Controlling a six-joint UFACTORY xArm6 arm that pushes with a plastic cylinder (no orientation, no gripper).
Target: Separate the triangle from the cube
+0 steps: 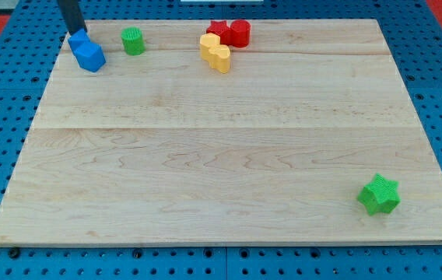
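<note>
A blue cube (92, 57) lies near the board's top left corner. A smaller blue block (78, 40), which looks like the triangle, touches the cube's upper left side. My tip (77, 33) stands at the top edge of this smaller blue block, touching it or nearly so. The dark rod rises from there out of the view's top. The two blue blocks are pressed together.
A green cylinder (133, 40) stands just right of the blue pair. A red star-like block (220, 32) and a red cylinder (240, 33) sit at top centre, above a yellow block (215, 51). A green star (379, 194) lies at the bottom right. The wooden board (221, 155) rests on a blue pegboard.
</note>
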